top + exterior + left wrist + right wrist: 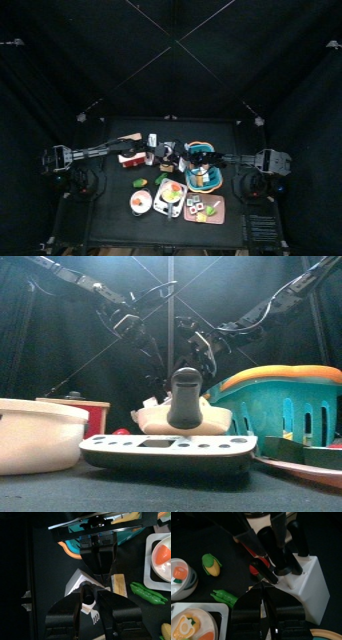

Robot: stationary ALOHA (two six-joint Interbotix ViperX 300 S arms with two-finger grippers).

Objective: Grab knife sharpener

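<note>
My right tool [264, 596] pinches the sharpener [256, 554], which sticks in the block [308, 582]. My left tool [88, 609] sits open around the block. The thin grip may slip, or the block may tip.

top: overhead, far | front: table-level, near | 2 wrists: close

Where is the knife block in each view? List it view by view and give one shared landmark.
Top view: knife block near the table's middle, left of the basket.
Front view: centre, white body behind the scale.
Left wrist view: white wedge in the middle.
Right wrist view: right side, black handles sticking out.
Landmark: the teal basket, beside the block in every view.
</note>
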